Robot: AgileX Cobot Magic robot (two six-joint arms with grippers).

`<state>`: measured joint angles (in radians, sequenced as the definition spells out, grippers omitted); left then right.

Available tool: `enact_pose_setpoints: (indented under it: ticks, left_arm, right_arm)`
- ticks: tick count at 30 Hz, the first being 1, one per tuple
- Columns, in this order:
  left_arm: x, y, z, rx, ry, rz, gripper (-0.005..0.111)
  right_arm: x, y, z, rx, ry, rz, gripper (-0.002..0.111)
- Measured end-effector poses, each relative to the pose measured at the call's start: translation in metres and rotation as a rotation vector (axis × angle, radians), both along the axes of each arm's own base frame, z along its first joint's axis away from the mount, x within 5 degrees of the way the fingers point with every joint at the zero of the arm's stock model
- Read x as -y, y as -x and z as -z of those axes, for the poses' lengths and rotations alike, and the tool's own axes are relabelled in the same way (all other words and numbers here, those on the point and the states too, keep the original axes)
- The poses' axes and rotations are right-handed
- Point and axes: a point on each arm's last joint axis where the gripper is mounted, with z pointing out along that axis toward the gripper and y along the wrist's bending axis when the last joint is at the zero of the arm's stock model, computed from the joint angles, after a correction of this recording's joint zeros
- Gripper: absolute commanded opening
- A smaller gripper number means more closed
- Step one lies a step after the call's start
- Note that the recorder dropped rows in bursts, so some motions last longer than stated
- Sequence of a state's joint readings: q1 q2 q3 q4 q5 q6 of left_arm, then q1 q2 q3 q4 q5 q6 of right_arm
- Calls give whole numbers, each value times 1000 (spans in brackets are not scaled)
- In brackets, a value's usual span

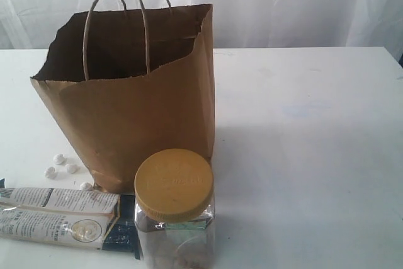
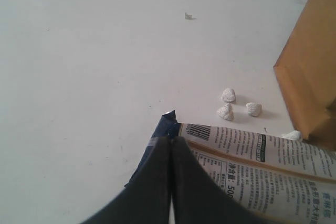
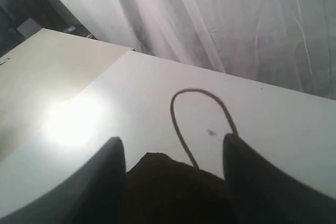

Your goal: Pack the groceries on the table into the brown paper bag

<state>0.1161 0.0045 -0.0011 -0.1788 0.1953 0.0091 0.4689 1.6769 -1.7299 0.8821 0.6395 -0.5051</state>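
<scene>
The brown paper bag (image 1: 138,118) stands open on the table (image 1: 302,124). In front of it are a clear jar (image 1: 174,231) with a yellow lid and the long white-black twin packet (image 1: 60,215), lying flat. My left gripper (image 2: 171,140) is shut, its tips over the dark end of the packet (image 2: 262,161); I cannot tell if it pinches the film. My right gripper (image 3: 173,145) has its jaws apart with nothing between them, and the brown paper bag is beyond them. A bag handle loop (image 3: 197,92) shows just beyond it. Neither gripper appears in the exterior view.
Several small white lumps (image 1: 60,159) lie on the table left of the bag's base, close to the packet (image 2: 228,95). The bag's corner (image 2: 312,66) stands beside the packet. White curtains hang behind the table.
</scene>
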Motion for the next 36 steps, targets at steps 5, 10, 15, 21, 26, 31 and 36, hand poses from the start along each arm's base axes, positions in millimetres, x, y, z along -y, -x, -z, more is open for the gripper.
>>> enact_pose_setpoints:
  ticks: [5, 10, 15, 21, 26, 31, 36]
  left_arm:
    - [0, 0, 0, 0, 0, 0, 0]
    - [0, 0, 0, 0, 0, 0, 0]
    - [0, 0, 0, 0, 0, 0, 0]
    - [0, 0, 0, 0, 2, 0, 0]
    - [0, 0, 0, 0, 2, 0, 0]
    - [0, 0, 0, 0, 2, 0, 0]
    - [0, 0, 0, 0, 2, 0, 0]
  right_arm:
    - [0, 0, 0, 5, 2, 3, 52]
    - [5, 4, 14, -24, 188, -31, 21]
    - [44, 30, -4, -20, 475, 124, 0]
    - [86, 95, -37, -57, 621, 140, 0]
    - [99, 120, -6, -88, 742, 46, 0]
    - [100, 122, 56, -188, 894, -93, 0]
    - [97, 121, 133, -298, 930, -161, 0]
